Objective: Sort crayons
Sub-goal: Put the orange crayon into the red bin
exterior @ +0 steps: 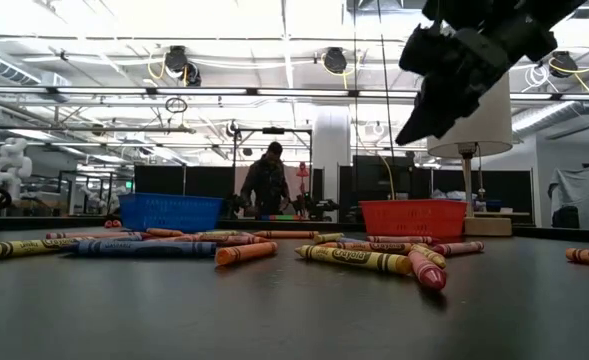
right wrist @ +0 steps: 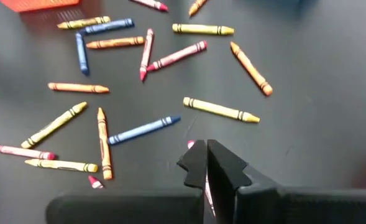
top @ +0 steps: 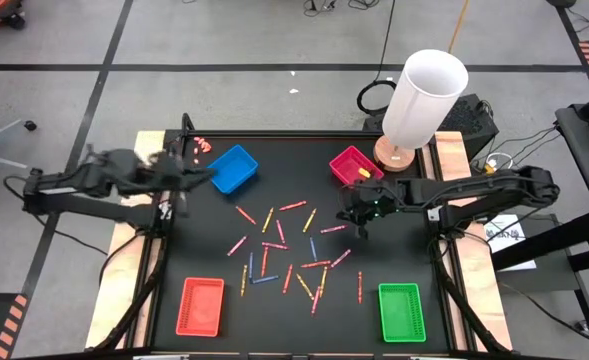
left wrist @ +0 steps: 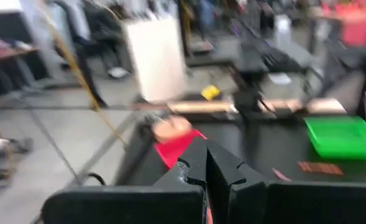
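Many crayons (top: 284, 250) in red, pink, orange, yellow and blue lie flat and scattered on the middle of the black table; they also show in the low view (exterior: 354, 258) and the right wrist view (right wrist: 139, 81). My right gripper (top: 360, 228) hangs shut above their far right side, clear of the table (exterior: 411, 132), tilted downward. Its fingers (right wrist: 223, 162) hide part of a pink crayon (right wrist: 191, 144) lying below. My left gripper (top: 199, 177) is shut and raised beside the blue tray (top: 232, 168), holding nothing (left wrist: 206, 155).
A magenta tray (top: 356, 165) stands far right, a red tray (top: 201, 305) near left, a green tray (top: 402, 312) near right. A white cylinder on a wooden base (top: 424, 100) stands beyond the far right corner. Tiny pink-red bits (top: 202, 143) lie at the far left.
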Available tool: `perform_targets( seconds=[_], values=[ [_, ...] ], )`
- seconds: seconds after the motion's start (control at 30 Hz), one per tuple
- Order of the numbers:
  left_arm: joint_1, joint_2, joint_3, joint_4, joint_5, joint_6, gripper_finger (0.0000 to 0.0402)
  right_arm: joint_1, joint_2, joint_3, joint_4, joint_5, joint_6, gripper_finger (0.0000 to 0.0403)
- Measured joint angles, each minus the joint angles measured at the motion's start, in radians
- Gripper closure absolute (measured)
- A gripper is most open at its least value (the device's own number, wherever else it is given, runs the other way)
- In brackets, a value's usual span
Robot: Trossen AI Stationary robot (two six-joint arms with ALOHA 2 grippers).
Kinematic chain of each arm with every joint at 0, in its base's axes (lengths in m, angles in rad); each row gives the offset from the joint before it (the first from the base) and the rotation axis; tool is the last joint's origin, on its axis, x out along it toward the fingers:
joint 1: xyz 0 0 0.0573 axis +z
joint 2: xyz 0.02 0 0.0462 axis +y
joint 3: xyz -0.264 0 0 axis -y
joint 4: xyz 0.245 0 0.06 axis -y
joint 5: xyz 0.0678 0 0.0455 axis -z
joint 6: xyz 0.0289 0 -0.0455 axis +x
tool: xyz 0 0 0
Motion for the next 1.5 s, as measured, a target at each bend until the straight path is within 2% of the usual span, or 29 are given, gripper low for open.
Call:
perform_targets(
  seconds=[0.1, 0.17, 0.47, 0.67, 0.9, 1.1, 1.2, 1.5],
  values=[
    [-0.002, 0.086, -0.033, -0.001, 0.104, -0.002, 0.0402, 0.000, 0.026, 0.000, 0.004, 0.000, 0.010, 0.0403],
    [-0.012, 0.149, -0.054, -0.001, 0.138, -0.023, 0.0402, 0.001, 0.043, 0.000, 0.004, -0.002, 0.010, 0.0403],
    [-0.063, 0.389, -0.096, 0.026, 0.138, -0.106, 0.0402, 0.020, 0.103, 0.000, 0.004, -0.002, 0.033, 0.0403],
    [-0.086, 0.496, -0.096, 0.173, 0.119, -0.077, 0.0402, 0.046, 0.109, 0.000, 0.072, 0.000, 0.011, 0.0403],
    [-0.093, 0.578, -0.096, 0.291, 0.115, -0.128, 0.0402, 0.088, 0.111, 0.000, 0.164, 0.005, -0.016, 0.0403],
    [-0.106, 0.627, -0.096, 0.356, 0.099, -0.133, 0.0402, 0.108, 0.157, 0.001, 0.299, 0.077, -0.080, 0.0403],
    [-0.105, 0.641, -0.096, 0.368, 0.095, -0.105, 0.0402, 0.106, 0.189, 0.000, 0.304, 0.080, -0.105, 0.0399],
    [-0.102, 0.671, -0.095, 0.405, 0.070, -0.056, 0.0402, 0.094, 0.333, 0.000, 0.466, 0.080, -0.287, 0.0333]
  ],
)
